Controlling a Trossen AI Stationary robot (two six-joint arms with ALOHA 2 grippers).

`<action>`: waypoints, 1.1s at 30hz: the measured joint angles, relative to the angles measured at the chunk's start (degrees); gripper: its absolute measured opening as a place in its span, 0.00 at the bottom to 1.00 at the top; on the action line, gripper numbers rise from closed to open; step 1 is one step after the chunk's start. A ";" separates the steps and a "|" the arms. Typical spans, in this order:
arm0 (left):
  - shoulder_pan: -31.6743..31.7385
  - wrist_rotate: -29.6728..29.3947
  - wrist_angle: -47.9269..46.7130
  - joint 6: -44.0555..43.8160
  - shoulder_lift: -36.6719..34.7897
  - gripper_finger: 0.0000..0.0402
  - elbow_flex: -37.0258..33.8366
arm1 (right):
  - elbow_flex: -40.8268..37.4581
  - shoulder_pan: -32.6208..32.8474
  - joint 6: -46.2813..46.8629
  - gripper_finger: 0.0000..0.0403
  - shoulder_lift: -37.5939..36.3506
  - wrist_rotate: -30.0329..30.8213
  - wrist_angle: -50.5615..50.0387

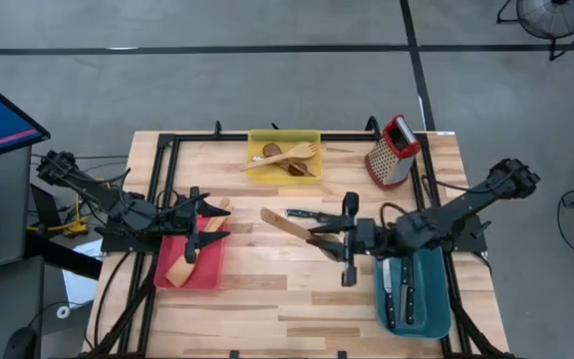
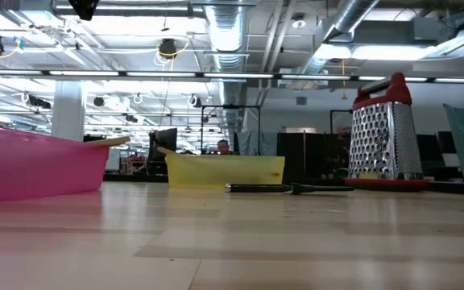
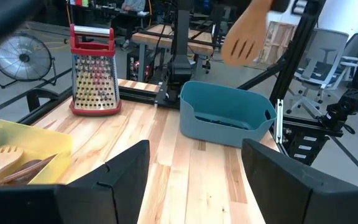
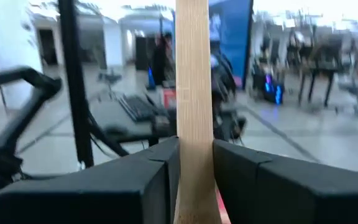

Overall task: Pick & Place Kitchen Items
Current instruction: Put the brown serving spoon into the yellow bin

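My right gripper hangs over the table's middle, shut on a pale wooden slotted turner. The turner's slotted head shows high in the left wrist view. A black-handled knife lies flat on the table under it and also shows in the low view. My left gripper stands open above the red bin, with nothing between its fingers. A wooden spatula lies in that bin. My right gripper pinches the turner's handle between its two fingers. The fingers come level from the table's right side and lie across the handle. The turner is lifted clear of the table, and its handle end reaches out toward the table's left and far side.
The yellow bin at the far middle holds a pale wooden fork and a dark spoon. A red-topped box grater stands at the far right. The teal bin at the near right holds knives.
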 joint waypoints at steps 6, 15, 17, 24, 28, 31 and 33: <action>0.00 -0.01 0.12 0.01 0.00 0.59 0.00 | 0.00 3.79 -8.20 0.20 0.07 -0.14 11.07; 0.00 -0.01 0.36 0.01 0.02 0.59 0.00 | 0.00 8.65 -15.85 0.20 0.07 -7.76 24.18; 0.00 -0.01 0.38 0.01 0.02 0.59 0.00 | 0.00 9.62 -16.49 0.20 0.07 -10.08 26.10; 0.00 -0.01 0.38 0.01 0.02 0.59 0.00 | 0.00 12.66 -17.11 0.20 0.09 -18.96 30.12; 0.01 0.00 0.38 0.01 0.02 0.59 0.00 | 0.00 14.20 -19.87 0.20 0.09 -21.48 31.47; 0.01 -0.01 0.38 0.01 0.02 0.59 0.00 | -0.01 15.08 -21.66 0.20 0.10 -21.49 31.91; 0.02 -0.01 0.39 0.01 0.02 0.59 0.00 | 0.00 15.33 -22.02 0.20 0.11 -21.49 31.86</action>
